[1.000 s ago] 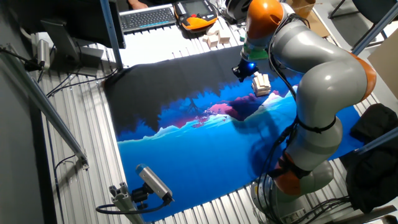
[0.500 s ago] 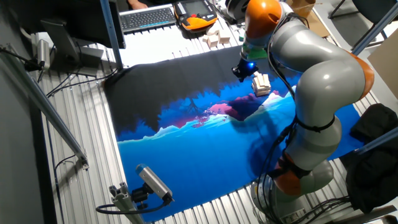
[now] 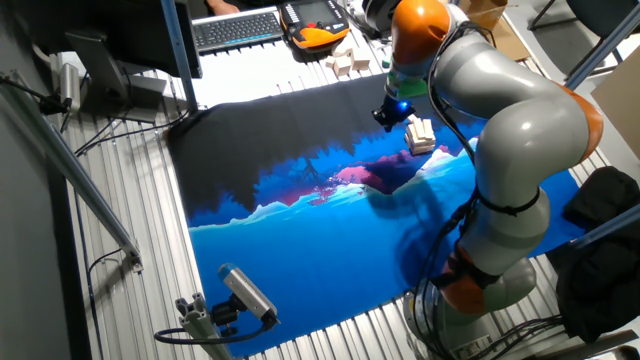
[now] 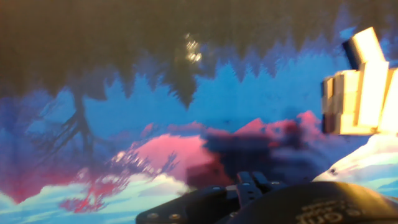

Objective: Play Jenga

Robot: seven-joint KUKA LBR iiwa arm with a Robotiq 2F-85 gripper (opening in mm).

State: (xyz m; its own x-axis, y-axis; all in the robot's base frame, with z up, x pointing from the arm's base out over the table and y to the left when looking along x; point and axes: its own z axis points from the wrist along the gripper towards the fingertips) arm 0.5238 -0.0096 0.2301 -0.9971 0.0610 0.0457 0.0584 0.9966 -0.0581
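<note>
The Jenga tower (image 3: 420, 135) is a small stack of pale tan wooden blocks standing on the blue and black printed mat (image 3: 330, 250), near its right back part. In the hand view the tower (image 4: 359, 93) stands at the right edge, with one block lying askew on top. My gripper (image 3: 386, 113) hangs well above the mat just left of the tower, apart from it. In the hand view only a dark part of the gripper (image 4: 249, 184) shows at the bottom, blurred, with nothing seen in it. The fingers' spacing is not discernible.
Several loose wooden blocks (image 3: 345, 62) lie behind the mat by a keyboard (image 3: 238, 28) and an orange pendant (image 3: 315, 22). A camera on a stand (image 3: 245, 293) sits at the mat's front left. A black bag (image 3: 608, 200) lies at the right.
The arm's wrist and gripper have barely moved. The tower has not moved.
</note>
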